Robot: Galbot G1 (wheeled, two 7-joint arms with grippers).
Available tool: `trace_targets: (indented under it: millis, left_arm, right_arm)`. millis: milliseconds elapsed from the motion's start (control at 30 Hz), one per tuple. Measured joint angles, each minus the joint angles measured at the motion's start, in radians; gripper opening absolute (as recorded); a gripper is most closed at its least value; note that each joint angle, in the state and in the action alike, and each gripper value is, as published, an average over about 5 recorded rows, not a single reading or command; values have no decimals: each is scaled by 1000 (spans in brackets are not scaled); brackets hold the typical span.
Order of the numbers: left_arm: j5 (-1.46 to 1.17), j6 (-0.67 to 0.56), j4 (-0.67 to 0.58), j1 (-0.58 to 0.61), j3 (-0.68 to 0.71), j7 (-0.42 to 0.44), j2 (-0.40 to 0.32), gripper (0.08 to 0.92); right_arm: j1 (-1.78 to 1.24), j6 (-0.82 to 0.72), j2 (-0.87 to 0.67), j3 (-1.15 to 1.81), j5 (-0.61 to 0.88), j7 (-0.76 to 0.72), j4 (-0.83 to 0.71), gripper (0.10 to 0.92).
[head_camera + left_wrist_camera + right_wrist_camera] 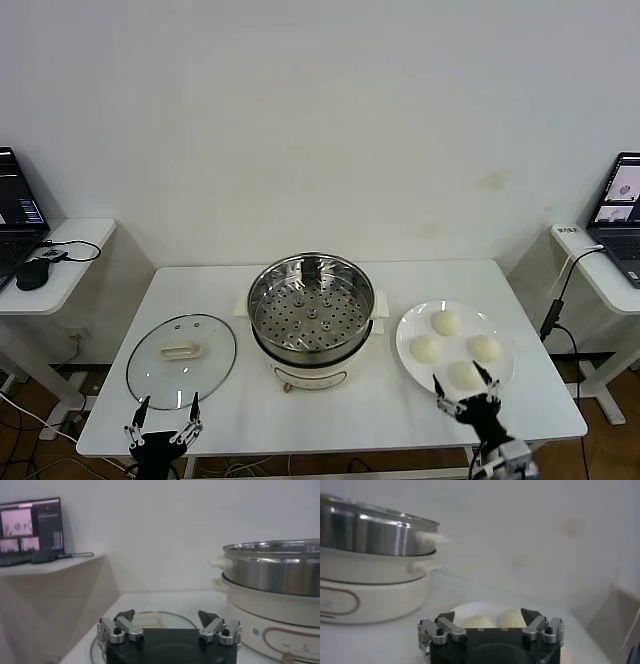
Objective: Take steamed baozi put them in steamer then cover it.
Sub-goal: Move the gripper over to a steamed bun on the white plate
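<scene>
Nothing of the task is done yet. All four smooth cream-white steamed baozi (pixel 455 348) sit on the flat white plate (pixel 405 335) at the right of the white desk (pixel 380 410), and the shiny steel steamer (pixel 311 305) with its perforated tray stands empty at centre. The clear glass cover (pixel 181 360) lies flat to its left. The right gripper (pixel 466 392) hovers at the plate's near edge, fingers spread and empty; the left gripper (pixel 163 422) waits near the cover, likewise released.
</scene>
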Motion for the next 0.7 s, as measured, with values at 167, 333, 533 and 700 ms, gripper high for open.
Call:
trace_targets:
  millis: [167, 333, 533, 700]
  left_arm:
    - [18, 11, 9, -15, 2, 3, 17, 823]
    - [34, 22, 22, -32, 4, 7, 32, 823]
    - [40, 33, 26, -47, 8, 8, 42, 823]
    - [45, 37, 29, -54, 7, 6, 43, 823]
  right_arm:
    - [101, -34, -89, -18, -108, -62, -49, 822]
    - [249, -65, -211, -76, -194, -179, -130, 823]
    - [475, -70, -344, -226, -233, -349, -246, 823]
    - [684, -56, -410, -412, -219, -496, -349, 823]
